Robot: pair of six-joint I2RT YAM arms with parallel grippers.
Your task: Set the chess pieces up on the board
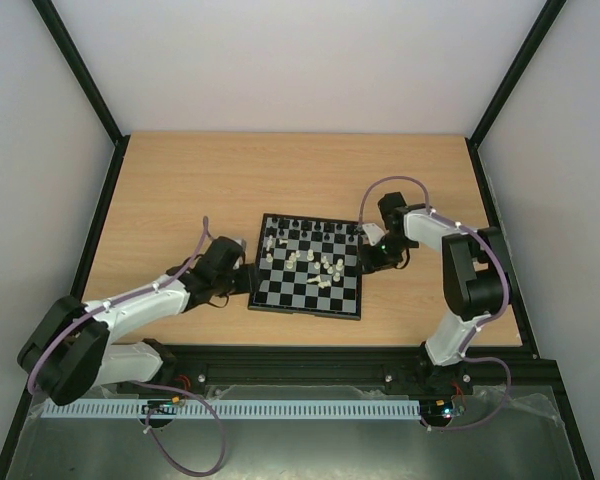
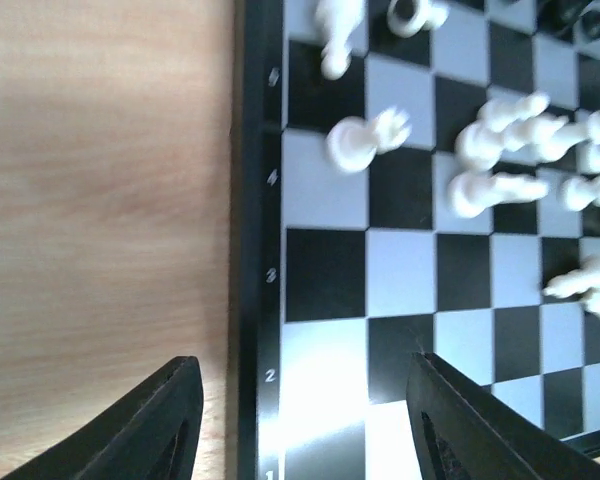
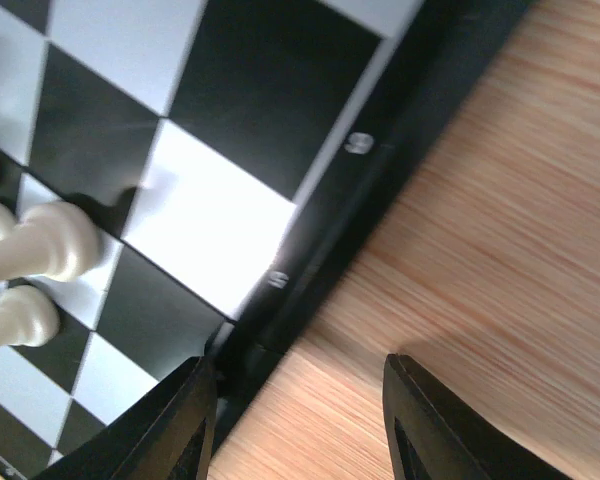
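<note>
— Board [image 1: 308, 266]?
— Sat mid-table [image 1: 180, 180], between both arms. Cream pieces [image 2: 480, 190] stood mid-board, one or two toppled; black pieces [image 1: 310, 226] lined the far rank.
— Claws?
— Left gripper [image 2: 305, 410] and right gripper [image 3: 300, 410] gaped wide, empty, each straddling a board edge; likely steadying it, or staging a pick.

The pale wood-grain table [image 1: 180, 180] is showing a matt, finely streaked surface. The small black-and-pale checked board [image 2: 325, 270] is gleaming glossily, its smooth squares catching glare. The tiny cream-white chess pieces [image 2: 355, 142] are looking smooth, like plastic.
</note>
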